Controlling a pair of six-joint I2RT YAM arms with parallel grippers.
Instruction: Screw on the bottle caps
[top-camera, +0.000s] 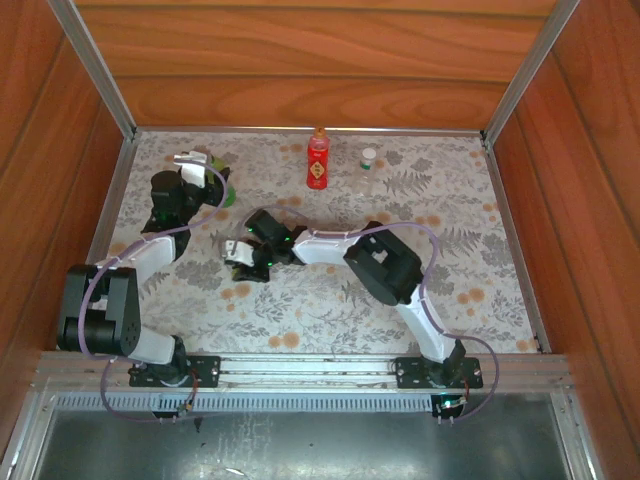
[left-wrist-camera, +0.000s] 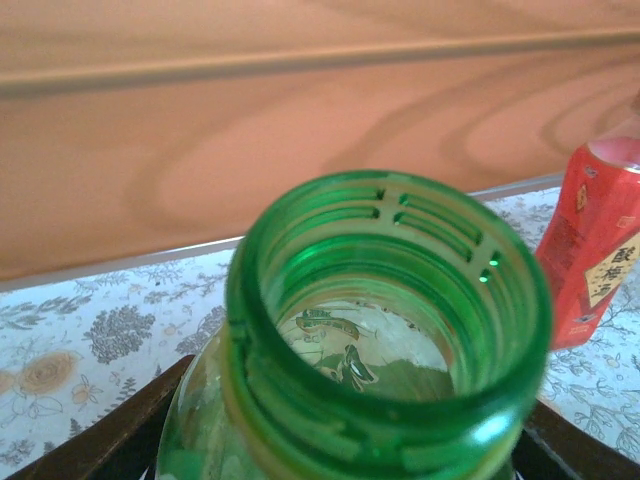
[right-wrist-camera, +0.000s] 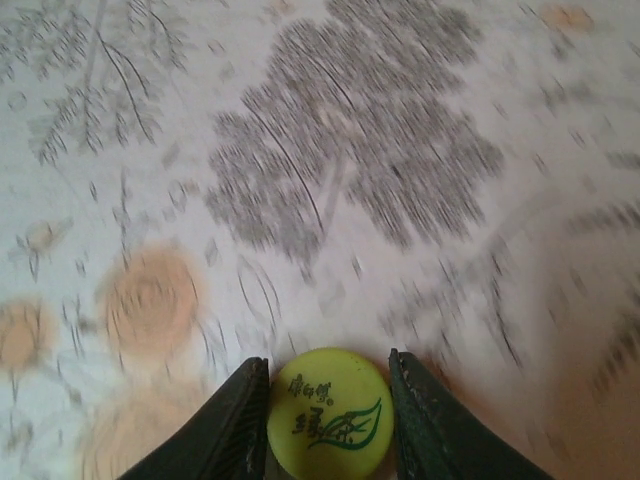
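— Green cap (right-wrist-camera: 328, 420)?
— Pinched in the right gripper (right-wrist-camera: 327, 362), with dark fingers (right-wrist-camera: 225, 430) pressed to both sides. Printed top facing the wrist camera, lower edge cut off by the frame. Cannot tell whether resting on the floral cloth (right-wrist-camera: 350, 180) or raised off it. Cloth pattern badly smeared there.
— Where on the table?
— Seen from above, gripper low over the cloth, left of the middle.
— Green bottle (left-wrist-camera: 385, 330)?
— Clasped by the left gripper (top-camera: 208, 178) at the far left of the cloth, beyond the right gripper. Mouth open, threads bare. Up close, cut off below the shoulder, with fingertips lost behind the body. From above, largely covered by the gripper, a green sliver showing beside it.
— Other bottles?
— Red bottle (top-camera: 318, 165) upright near the back wall (top-camera: 300, 100), orange cap (top-camera: 319, 131) on top. How tightly, cannot tell. Cropped at the right edge of the left wrist view, label half readable. Clear bottle (top-camera: 370, 166) just to its right, white cap (top-camera: 369, 152) on top, too small to judge further.
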